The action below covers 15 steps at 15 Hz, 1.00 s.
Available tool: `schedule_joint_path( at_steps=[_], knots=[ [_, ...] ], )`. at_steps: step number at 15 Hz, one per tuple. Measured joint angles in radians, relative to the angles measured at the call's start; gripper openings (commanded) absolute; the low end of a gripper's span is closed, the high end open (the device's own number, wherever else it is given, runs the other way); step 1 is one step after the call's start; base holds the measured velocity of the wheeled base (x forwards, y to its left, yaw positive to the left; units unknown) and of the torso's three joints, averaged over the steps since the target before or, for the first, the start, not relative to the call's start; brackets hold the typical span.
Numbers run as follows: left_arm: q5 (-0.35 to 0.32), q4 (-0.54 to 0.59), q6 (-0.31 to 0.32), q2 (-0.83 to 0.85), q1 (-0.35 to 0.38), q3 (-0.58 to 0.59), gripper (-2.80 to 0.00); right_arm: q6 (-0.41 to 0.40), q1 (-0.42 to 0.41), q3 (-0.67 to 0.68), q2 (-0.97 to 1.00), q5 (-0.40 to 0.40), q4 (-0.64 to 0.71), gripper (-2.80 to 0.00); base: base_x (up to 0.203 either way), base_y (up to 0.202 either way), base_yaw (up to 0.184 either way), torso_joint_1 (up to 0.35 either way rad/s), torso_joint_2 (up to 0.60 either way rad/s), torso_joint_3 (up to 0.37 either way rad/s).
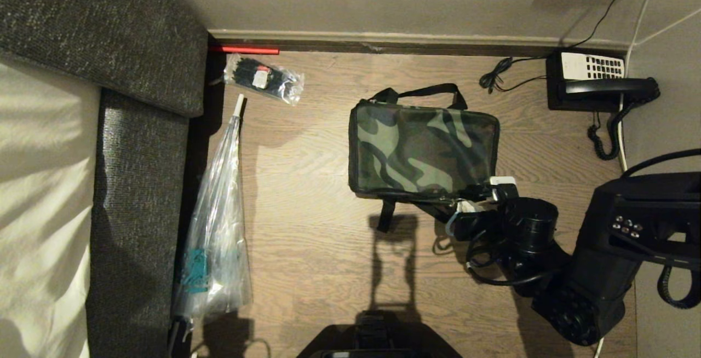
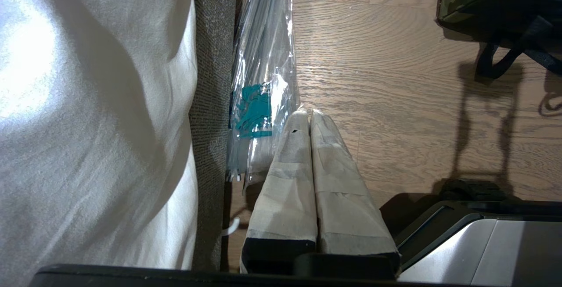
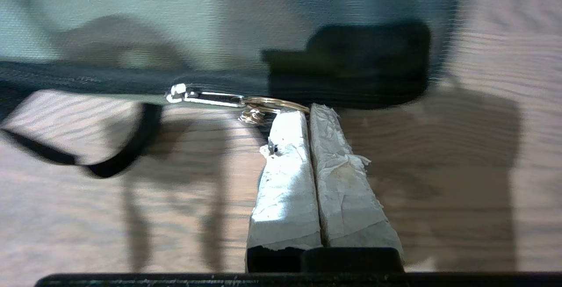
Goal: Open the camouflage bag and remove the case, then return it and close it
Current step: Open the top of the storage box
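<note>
One soft camouflage bag is shown lying flat on the wooden floor, well apart from the sofa on the robot's left and near the telephone by the wall. Its lid appears fully zipped, so the case is hidden and cannot be confirmed. The fabric shell is judged light and yielding: it is likely to sag or slide on the smooth boards when pulled, so little resistance should be expected from the bag itself. Stiff holds are few; two carrying straps are limp, and the zip line along the near edge is the only firm feature. At that edge the right gripper is seen with its taped fingers pressed together on the ring that hangs from the metal zip pull. The ring is small, hard and probably slippery, so a pinch close to the pull is judged safest. The left gripper is parked, closed and empty, beside a folded clear plastic umbrella.
</note>
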Motion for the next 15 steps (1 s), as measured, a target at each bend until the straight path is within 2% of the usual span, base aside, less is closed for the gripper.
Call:
schedule_joint_path(
  at_steps=[10,15],
  knots=[
    [0.000,0.000,0.000,0.000,0.000,0.000,-2.80,0.001,-0.034,0.039,-0.040,0.000,0.025,-2.80,0.000,0.000,0.000,0.000,0.00,0.000],
    [0.000,0.000,0.000,0.000,0.000,0.000,-2.80,0.007,-0.072,0.060,-0.062,-0.001,0.108,-2.80,0.000,0.000,0.000,0.000,0.00,0.000]
  ],
)
